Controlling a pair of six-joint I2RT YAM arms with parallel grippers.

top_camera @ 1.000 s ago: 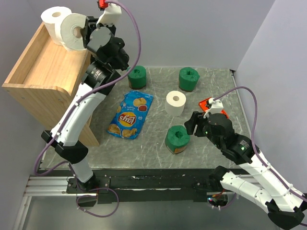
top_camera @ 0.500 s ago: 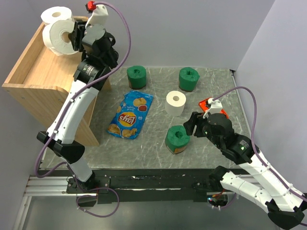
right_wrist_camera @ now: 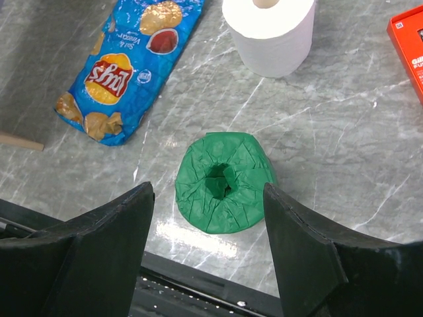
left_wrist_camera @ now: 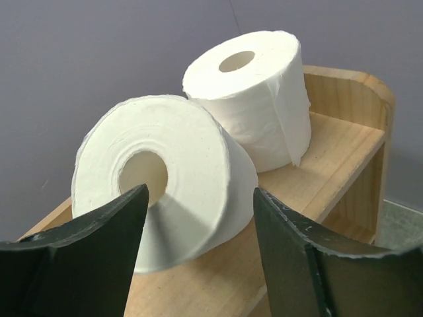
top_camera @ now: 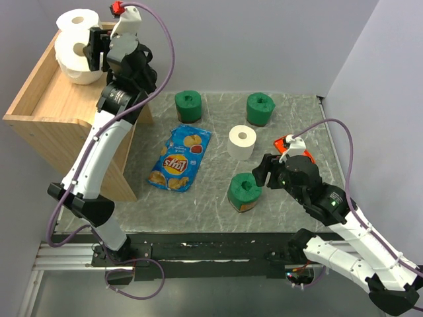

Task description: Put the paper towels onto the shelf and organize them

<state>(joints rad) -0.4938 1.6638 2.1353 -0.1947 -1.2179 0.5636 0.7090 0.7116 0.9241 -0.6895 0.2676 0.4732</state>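
Two white paper towels sit on the shelf's (top_camera: 49,99) top tray. One (left_wrist_camera: 254,99) stands upright at the back (top_camera: 78,21). The other (left_wrist_camera: 165,191) lies tilted on its side in front of it (top_camera: 73,58), hollow centre toward my left gripper (left_wrist_camera: 199,198). That gripper (top_camera: 92,47) is open, with a gap between its right finger and the roll. A third white roll (top_camera: 242,142) and three green rolls (top_camera: 188,105) (top_camera: 260,109) (top_camera: 243,191) stand on the table. My right gripper (right_wrist_camera: 208,190) hangs open over the nearest green roll (right_wrist_camera: 225,181), beside it in the top view (top_camera: 262,175).
A blue chip bag (top_camera: 178,158) lies flat on the grey mat between the shelf and the rolls, also in the right wrist view (right_wrist_camera: 122,66). A small red-orange box (top_camera: 285,142) lies right of the white roll. The table's front rail runs just below the nearest green roll.
My left arm swung left over the shelf top with the white roll, and its jaws opened. The roll now rests on the tray. My right gripper widened slightly and stayed in place.
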